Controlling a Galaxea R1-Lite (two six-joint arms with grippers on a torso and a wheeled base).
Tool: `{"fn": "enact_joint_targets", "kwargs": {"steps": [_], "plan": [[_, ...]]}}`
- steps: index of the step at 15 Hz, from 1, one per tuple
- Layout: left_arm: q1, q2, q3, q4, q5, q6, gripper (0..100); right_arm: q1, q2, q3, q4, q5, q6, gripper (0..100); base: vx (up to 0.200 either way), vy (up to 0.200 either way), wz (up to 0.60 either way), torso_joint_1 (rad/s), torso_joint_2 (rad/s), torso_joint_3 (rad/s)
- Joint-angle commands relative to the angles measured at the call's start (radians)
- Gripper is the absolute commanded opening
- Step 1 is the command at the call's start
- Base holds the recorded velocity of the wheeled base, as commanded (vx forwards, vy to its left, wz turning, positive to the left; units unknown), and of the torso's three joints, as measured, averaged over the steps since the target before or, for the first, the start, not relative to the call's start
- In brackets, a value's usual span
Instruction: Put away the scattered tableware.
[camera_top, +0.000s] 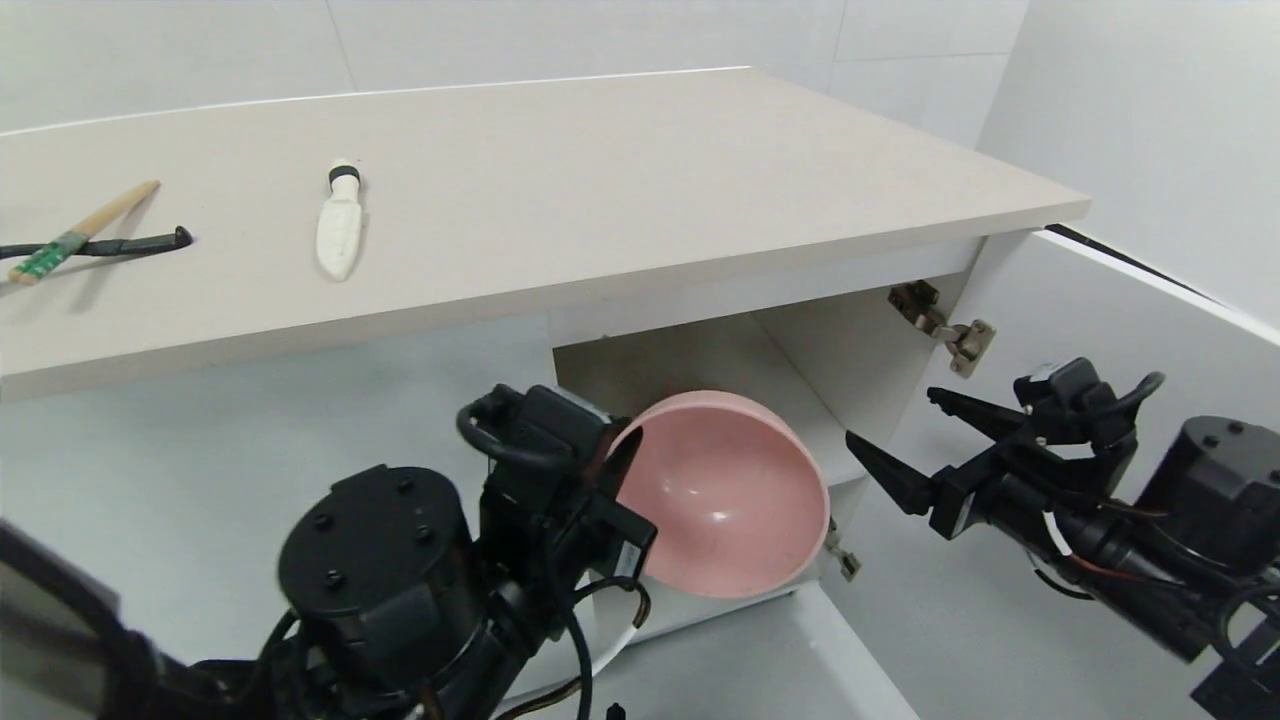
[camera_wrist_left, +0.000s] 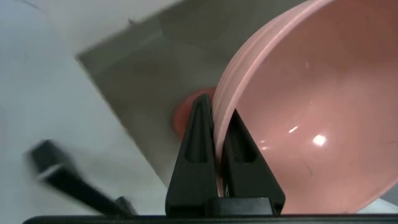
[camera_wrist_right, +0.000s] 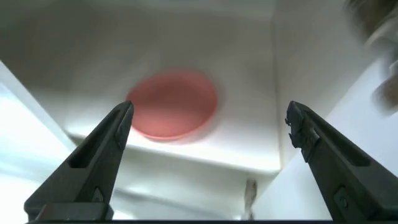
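My left gripper (camera_top: 622, 462) is shut on the rim of a pink bowl (camera_top: 725, 495), holding it tilted on edge in front of the open cabinet below the counter. In the left wrist view the two fingers (camera_wrist_left: 199, 155) pinch the bowl (camera_wrist_left: 311, 124) wall between them. A pink plate (camera_wrist_right: 174, 102) lies flat on the cabinet shelf (camera_wrist_right: 249, 149), also seen as the plate (camera_wrist_left: 185, 112) behind the bowl. My right gripper (camera_top: 890, 415) stands open to the right of the bowl, facing the cabinet, with nothing between its fingers (camera_wrist_right: 118, 124).
On the countertop (camera_top: 600, 170) lie a white knife (camera_top: 340, 228), a wooden-handled utensil (camera_top: 85, 232) and a black utensil (camera_top: 120, 245) at the left. The cabinet door (camera_top: 1100, 320) hangs open on the right, its hinge (camera_top: 945, 325) near my right arm.
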Motion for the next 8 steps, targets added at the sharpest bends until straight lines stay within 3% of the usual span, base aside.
{"fn": "enact_joint_targets", "kwargs": {"steps": [1, 2, 5, 6, 8], "plan": [[-0.025, 0.134, -0.083, -0.002, 0.079, -0.007, 0, -0.001, -0.064, 0.004, -0.001, 0.001, 0.0, 100, 0.0, 0.0, 0.0, 0.0, 0.0, 0.0], [-0.03, 0.145, -0.099, -0.002, 0.102, -0.008, 0, -0.003, -0.069, 0.004, -0.001, 0.001, -0.002, 100, 0.0, 0.0, 0.0, 0.0, 0.0, 0.0], [-0.036, 0.223, -0.231, -0.019, 0.349, -0.008, 0, -0.006, -0.107, -0.004, -0.001, 0.001, -0.002, 100, 0.0, 0.0, 0.0, 0.0, 0.0, 0.0], [-0.038, 0.241, -0.263, -0.03, 0.39, -0.008, 0, -0.004, -0.123, -0.006, -0.001, 0.001, -0.002, 100, 0.0, 0.0, 0.0, 0.0, 0.0, 0.0], [-0.039, 0.261, -0.283, -0.047, 0.395, -0.002, 0, 0.01, -0.143, 0.005, -0.001, 0.001, 0.0, 100, 0.0, 0.0, 0.0, 0.0, 0.0, 0.0]]}}
